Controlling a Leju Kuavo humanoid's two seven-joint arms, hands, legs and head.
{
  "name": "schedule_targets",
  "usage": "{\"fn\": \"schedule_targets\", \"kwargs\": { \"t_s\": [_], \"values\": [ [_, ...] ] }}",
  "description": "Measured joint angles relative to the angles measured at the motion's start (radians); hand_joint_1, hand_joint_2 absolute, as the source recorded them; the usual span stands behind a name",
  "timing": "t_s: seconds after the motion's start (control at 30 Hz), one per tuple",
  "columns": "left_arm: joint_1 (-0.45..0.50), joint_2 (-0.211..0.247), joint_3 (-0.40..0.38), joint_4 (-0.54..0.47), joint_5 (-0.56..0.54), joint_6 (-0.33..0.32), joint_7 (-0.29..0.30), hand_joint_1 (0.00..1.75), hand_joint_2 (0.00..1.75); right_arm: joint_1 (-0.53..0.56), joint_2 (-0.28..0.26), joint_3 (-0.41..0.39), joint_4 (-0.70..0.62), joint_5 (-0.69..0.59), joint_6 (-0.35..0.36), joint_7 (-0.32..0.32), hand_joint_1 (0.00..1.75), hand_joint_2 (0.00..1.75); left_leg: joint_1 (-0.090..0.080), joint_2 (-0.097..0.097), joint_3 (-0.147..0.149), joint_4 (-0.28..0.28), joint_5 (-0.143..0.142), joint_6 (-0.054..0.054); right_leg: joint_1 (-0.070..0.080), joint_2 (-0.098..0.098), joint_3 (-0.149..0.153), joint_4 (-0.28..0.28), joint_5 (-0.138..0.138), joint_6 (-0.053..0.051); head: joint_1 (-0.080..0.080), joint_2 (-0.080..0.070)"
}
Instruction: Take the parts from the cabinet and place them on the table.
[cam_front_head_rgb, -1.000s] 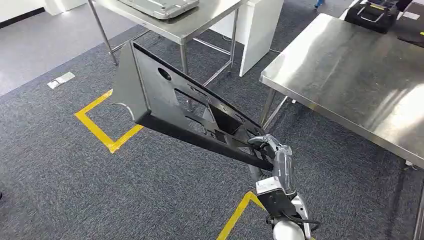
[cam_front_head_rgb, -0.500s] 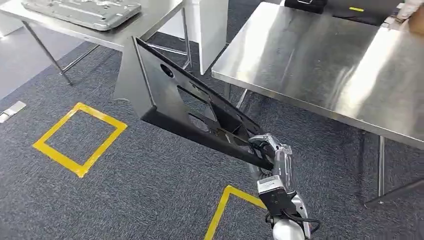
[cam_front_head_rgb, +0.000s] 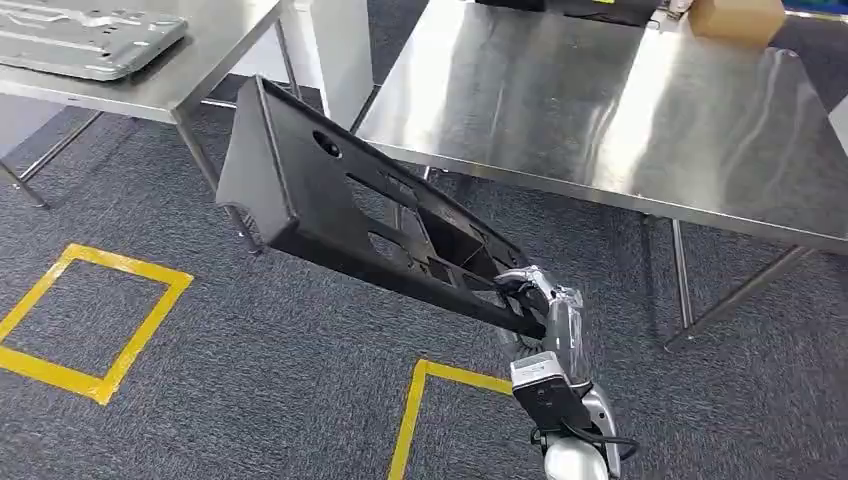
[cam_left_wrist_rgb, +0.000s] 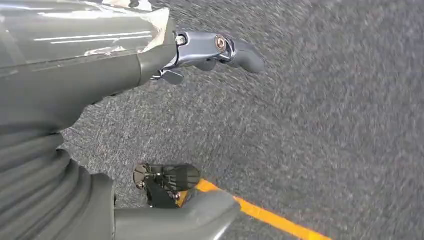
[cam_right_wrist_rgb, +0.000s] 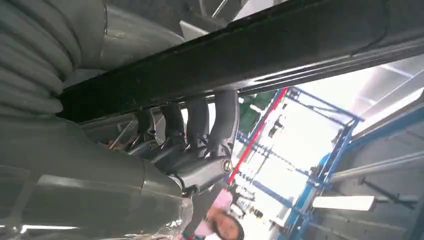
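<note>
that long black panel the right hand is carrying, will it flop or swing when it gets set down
Probably stiff: the black panel juts straight out from the right hand without sagging. Held at one end only, it may twist or swing. The cutouts suggest it is fairly light for its size.

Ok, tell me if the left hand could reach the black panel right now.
Probably not as it stands: the left hand hangs low over the carpet, holding nothing, while the black panel is held up in front by the right hand.

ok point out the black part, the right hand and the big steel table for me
black part (cam_front_head_rgb: 330, 190), head view, on its flat perforated face
right hand (cam_front_head_rgb: 545, 305), head view, on the silver back of the hand gripping the part's lower edge
steel table (cam_front_head_rgb: 620, 110), head view, on its bare shiny top
</note>
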Motion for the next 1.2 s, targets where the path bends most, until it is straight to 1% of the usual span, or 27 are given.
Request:
{"fn": "schedule_targets", "kwargs": {
  "t_s": [0.03,0.07,0.1,0.2,0.23,0.27,0.3,0.37,0.4,0.43,0.5,0.53,0.57,0.63,0.7,0.73,0.77,0.8,0.87,0.9,0.93,0.97,1.0,1.03,1.07,1.17,1.2],
  "values": [
    [0.000,0.000,0.000,0.000,0.000,0.000,0.000,0.00,1.75,0.000,0.000,0.000,0.000,0.000,0.000,0.000,1.75,1.75,0.001,0.012,0.003,0.003,-0.004,-0.006,-0.002,-0.029,0.060,-0.104,0.031,0.009,0.001,0.000],
    [0.000,0.002,0.000,0.000,0.000,0.000,0.000,0.00,1.75,-0.002,0.000,0.000,0.000,0.000,0.000,0.000,1.75,1.75,-0.007,0.021,0.007,0.008,-0.011,-0.016,0.001,-0.094,0.094,-0.171,0.038,0.000,0.001,0.000],
    [0.002,0.003,0.000,0.001,0.000,0.000,0.000,0.00,1.75,-0.004,0.000,0.000,0.000,0.000,0.000,0.000,1.75,1.75,-0.010,0.031,0.007,0.010,-0.018,-0.024,0.012,-0.087,0.100,-0.167,0.046,-0.008,0.000,0.000],
    [-0.004,0.002,-0.001,0.001,0.000,0.000,0.000,0.00,1.75,-0.002,0.001,-0.001,0.000,0.000,0.000,0.000,1.75,1.75,-0.010,0.065,0.020,0.008,-0.020,-0.034,0.010,-0.042,0.088,-0.164,0.050,-0.026,-0.004,0.000],
    [-0.005,0.002,-0.002,0.001,0.000,0.000,0.000,0.00,1.75,-0.002,0.001,-0.001,-0.001,0.000,0.000,0.000,1.75,1.75,-0.001,0.046,0.018,0.014,-0.031,-0.045,-0.012,-0.027,0.093,-0.168,0.056,-0.037,-0.005,0.000],
    [-0.005,0.002,-0.002,0.001,0.000,0.000,-0.001,0.00,1.75,-0.003,0.001,-0.002,0.000,0.000,0.000,0.000,1.75,1.75,0.003,-0.021,0.006,0.050,-0.061,-0.047,-0.009,-0.014,0.091,-0.168,0.058,-0.043,-0.006,0.000],
    [-0.004,0.002,-0.002,0.001,0.000,-0.001,-0.001,0.00,1.75,-0.004,0.002,-0.002,0.000,0.000,0.000,0.000,1.75,1.75,0.004,-0.056,-0.023,0.118,-0.106,-0.047,-0.006,-0.005,0.089,-0.168,0.059,-0.056,-0.007,0.000],
    [0.001,0.003,-0.001,0.001,0.000,0.000,-0.001,0.00,1.75,-0.003,0.005,-0.002,0.000,0.000,0.000,0.000,1.75,1.75,0.003,-0.077,-0.105,0.287,-0.183,-0.050,-0.001,0.025,0.086,-0.167,0.061,-0.059,-0.009,0.000],
    [0.002,0.003,0.000,0.002,0.000,0.000,-0.001,0.00,1.75,-0.002,0.005,-0.002,0.000,0.000,0.001,0.000,1.75,1.75,0.003,-0.079,-0.129,0.328,-0.187,-0.050,0.000,0.040,0.086,-0.167,0.061,-0.059,-0.009,0.000],
    [0.003,0.003,0.000,0.002,0.001,-0.001,-0.001,0.00,1.75,-0.001,0.005,-0.002,0.000,0.000,0.004,0.000,1.75,1.75,0.004,-0.079,-0.129,0.317,-0.162,-0.048,0.000,0.057,0.087,-0.166,0.061,-0.059,-0.009,0.000],
    [0.003,0.004,0.000,0.002,0.003,-0.002,-0.001,0.00,1.75,-0.002,0.006,-0.002,0.000,0.000,0.006,0.000,1.75,1.75,0.005,-0.088,-0.070,0.186,-0.074,-0.042,0.000,0.086,0.090,-0.165,0.062,-0.058,-0.009,0.000],
    [0.003,0.004,0.000,0.002,0.003,-0.002,-0.001,0.00,1.75,-0.002,0.006,-0.002,0.000,0.000,0.007,0.000,1.75,1.75,0.008,-0.124,-0.025,0.092,-0.030,-0.038,-0.001,0.101,0.092,-0.164,0.063,-0.056,-0.009,0.000],
    [0.004,0.005,0.000,0.002,0.005,-0.002,-0.001,0.00,1.75,-0.003,0.006,-0.002,0.000,0.000,0.007,0.000,1.75,1.75,0.008,-0.175,-0.003,0.038,-0.023,-0.033,0.005,0.111,0.088,-0.160,0.064,-0.052,-0.008,0.000],
    [0.003,0.005,0.000,0.002,0.006,-0.003,0.000,0.00,1.75,-0.003,0.006,-0.002,0.000,0.000,0.008,0.000,1.75,1.75,0.005,-0.148,-0.004,0.033,-0.025,-0.030,0.007,0.134,0.077,-0.161,0.068,-0.040,-0.007,0.000],
    [-0.002,0.005,0.000,0.003,0.006,-0.003,0.000,0.00,1.75,-0.001,0.006,-0.002,0.000,0.000,0.008,0.000,1.75,1.75,-0.001,-0.123,0.000,0.026,-0.016,-0.015,0.009,0.160,0.058,-0.167,0.078,-0.023,-0.007,0.000],
    [-0.004,0.000,-0.001,0.003,0.006,-0.003,0.000,0.00,1.75,-0.001,0.006,-0.002,0.000,0.001,0.008,0.000,1.75,1.75,0.005,-0.102,0.001,0.015,-0.006,-0.005,0.007,0.133,0.056,-0.148,0.069,-0.023,-0.008,0.000],
    [-0.003,0.002,-0.001,0.002,0.006,-0.003,-0.001,0.00,1.75,-0.003,0.006,-0.002,0.000,0.001,0.008,0.000,1.75,1.75,0.004,-0.094,0.001,0.010,-0.004,0.006,0.015,0.076,0.032,-0.105,0.040,-0.030,-0.002,0.000],
    [-0.001,0.003,0.000,0.002,0.006,-0.003,-0.001,0.00,1.75,-0.004,0.006,-0.002,0.000,0.000,0.008,0.000,1.75,1.75,0.002,-0.077,0.000,0.010,-0.003,0.008,0.014,0.043,-0.003,-0.037,0.006,-0.034,0.003,0.000],
    [0.003,0.003,0.001,0.003,0.006,-0.003,0.000,0.00,1.75,-0.002,0.005,-0.003,0.000,0.000,0.008,0.000,1.75,1.75,-0.002,-0.045,-0.003,0.011,-0.004,0.008,0.012,0.023,-0.079,0.127,-0.057,-0.034,0.003,0.000],
    [0.003,0.003,0.001,0.003,0.006,-0.003,0.000,0.00,1.75,-0.001,0.005,-0.003,0.000,0.000,0.008,0.000,1.75,1.75,-0.003,-0.030,-0.004,0.011,-0.004,0.008,0.011,0.020,-0.092,0.160,-0.062,-0.027,0.003,0.000],
    [0.002,0.003,0.001,0.003,0.006,-0.003,0.000,0.00,1.75,-0.001,0.005,-0.003,0.001,0.000,0.008,0.000,1.75,1.75,-0.003,-0.014,-0.004,0.012,-0.005,0.006,0.008,0.017,-0.076,0.136,-0.049,-0.017,0.003,0.000],
    [0.001,0.003,0.000,0.003,0.006,-0.003,0.000,0.00,1.75,-0.002,0.005,-0.003,0.001,0.000,0.008,0.000,1.75,1.75,-0.001,-0.001,-0.003,0.012,-0.007,0.004,0.005,0.010,-0.032,0.063,-0.020,-0.005,0.003,0.000],
    [0.001,0.002,0.000,0.003,0.006,-0.003,0.000,0.00,1.75,-0.002,0.005,-0.003,0.001,0.000,0.008,0.000,1.75,1.75,0.000,0.013,0.002,0.013,-0.011,-0.002,0.001,-0.018,0.035,-0.055,0.018,0.007,0.003,0.000],
    [0.001,0.003,0.000,0.003,0.006,-0.003,0.000,0.00,1.75,-0.002,0.005,-0.003,0.001,0.000,0.009,0.000,1.75,1.75,-0.002,0.022,0.006,0.015,-0.014,-0.008,0.001,-0.064,0.078,-0.129,0.037,0.011,0.004,0.000],
    [0.002,0.005,0.000,0.003,0.006,-0.003,0.000,0.00,1.75,-0.006,0.005,-0.003,0.001,0.000,0.009,0.000,1.75,1.75,-0.012,0.033,0.007,0.020,-0.023,-0.017,0.011,-0.098,0.098,-0.162,0.038,0.001,0.005,0.000],
    [-0.002,0.005,0.000,0.003,0.006,-0.003,-0.001,0.00,1.75,-0.006,0.005,-0.004,0.001,0.000,0.009,0.000,1.75,1.75,-0.012,0.068,0.016,0.017,-0.024,-0.027,0.015,-0.050,0.085,-0.156,0.043,-0.025,-0.001,0.000],
    [-0.004,0.005,-0.001,0.003,0.006,-0.004,-0.001,0.00,1.75,-0.006,0.006,-0.005,0.000,0.000,0.009,0.000,1.75,1.75,-0.009,0.079,0.019,0.018,-0.030,-0.036,0.008,-0.034,0.088,-0.161,0.047,-0.035,-0.001,0.000]
  ]
}}
